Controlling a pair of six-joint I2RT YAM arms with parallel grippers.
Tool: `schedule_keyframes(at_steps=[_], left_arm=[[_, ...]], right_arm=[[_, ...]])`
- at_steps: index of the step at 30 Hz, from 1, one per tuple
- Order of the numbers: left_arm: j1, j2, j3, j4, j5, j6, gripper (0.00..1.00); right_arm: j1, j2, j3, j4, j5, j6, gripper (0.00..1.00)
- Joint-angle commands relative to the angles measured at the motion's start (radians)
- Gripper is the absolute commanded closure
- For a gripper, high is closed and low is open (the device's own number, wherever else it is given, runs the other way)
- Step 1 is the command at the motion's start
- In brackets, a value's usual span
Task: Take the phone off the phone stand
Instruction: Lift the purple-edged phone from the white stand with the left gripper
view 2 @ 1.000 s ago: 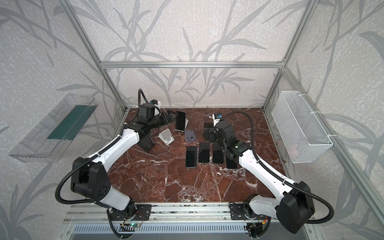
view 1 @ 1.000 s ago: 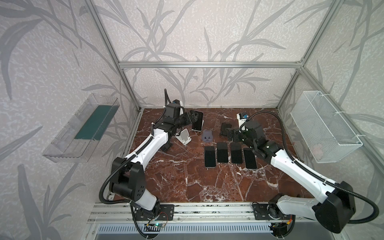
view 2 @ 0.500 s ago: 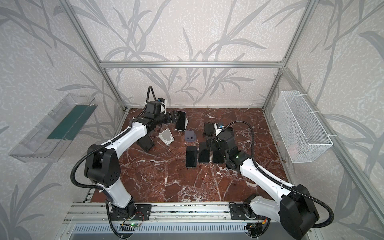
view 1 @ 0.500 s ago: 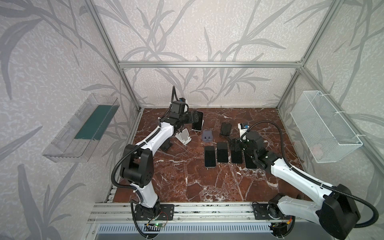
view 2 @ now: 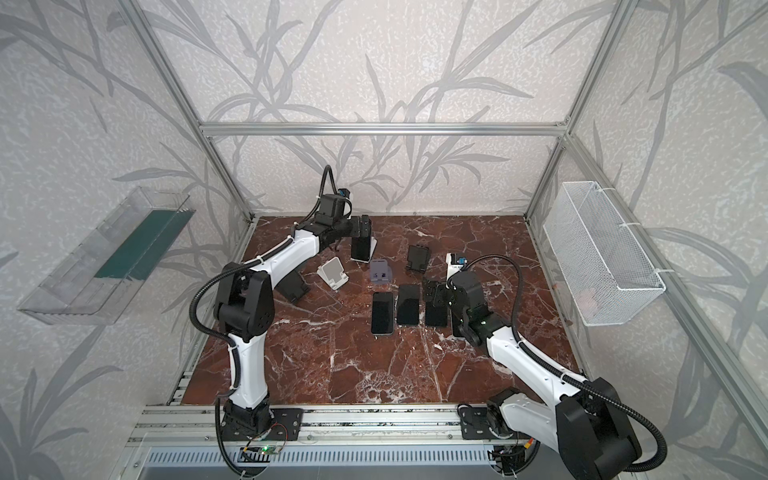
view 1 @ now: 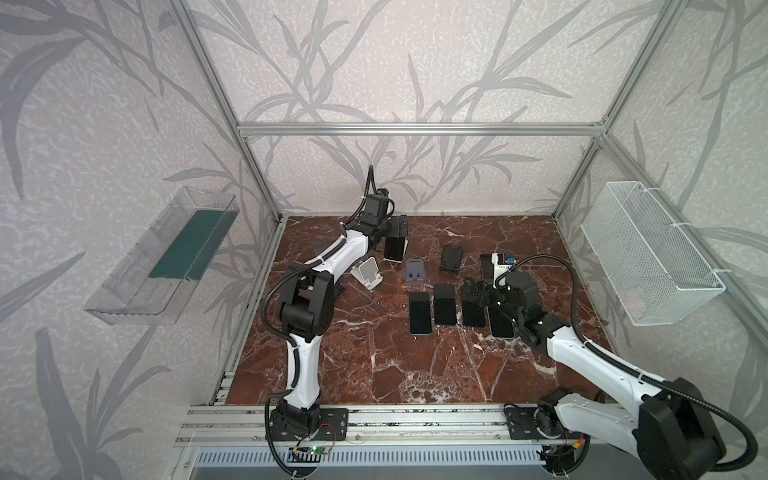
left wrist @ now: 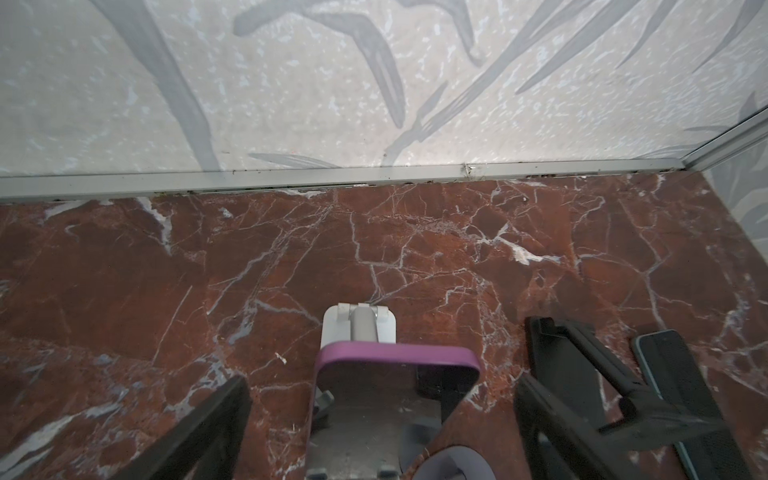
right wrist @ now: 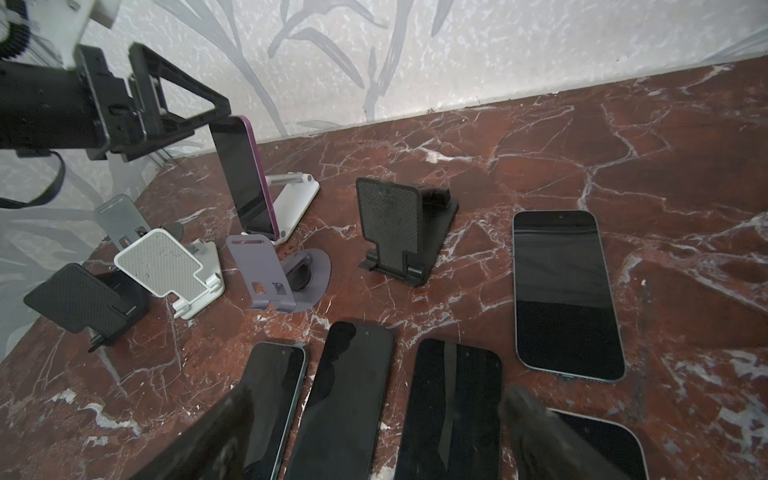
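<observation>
Looking from the left, we have our left gripper (view 1: 397, 226) poised over the phone (view 1: 395, 249), jaws spread wide with a finger on either side of its purple top edge. It grips nothing, and whether a fingertip brushes the case we cannot tell. The phone stands nearly upright directly beneath that gripper, leaning back in the white phone stand (right wrist: 297, 199), its dark screen turned toward the front of the table, where our arms are mounted. Down beside our left forearm sit a black stand (right wrist: 83, 299) and a white stand (view 1: 368, 272). Further right, between our two grippers, come a grey-purple stand (view 1: 415, 275) and a second black stand (view 1: 452, 258). Our right gripper hovers low over a row of four flat phones (view 1: 445, 304), fingers apart and holding nothing; the row lies just beneath and ahead of it. A fifth flat phone (right wrist: 565, 291) lies apart from the row, close by that gripper's wrist, and a wire basket (view 1: 648, 257) hangs on the wall well beyond our right arm.
</observation>
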Motion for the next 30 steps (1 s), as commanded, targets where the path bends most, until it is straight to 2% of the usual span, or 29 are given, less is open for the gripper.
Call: schedule_keyframes(at_steps=[1,9,17,25,30], left_arm=[[-0.022,0.022,0.074,-0.05,-0.056,0.063,0.01],[-0.025,0.156,0.249,-0.173,-0.064,0.061,0.01],[-0.025,0.197,0.291,-0.228,-0.12,0.053,0.05],[-0.025,0.202,0.278,-0.253,-0.093,0.075,0.19],[-0.026,0.199,0.269,-0.263,-0.088,0.092,0.27]], right_arm=[[-0.007,-0.004,-0.001,0.039,-0.006,0.015,0.07],[-0.013,0.002,-0.044,0.07,-0.018,0.039,0.07],[-0.014,0.023,-0.105,0.152,0.013,0.063,0.08],[-0.001,0.043,-0.138,0.138,-0.023,0.11,0.1],[0.046,0.081,-0.156,0.188,0.044,0.11,0.11]])
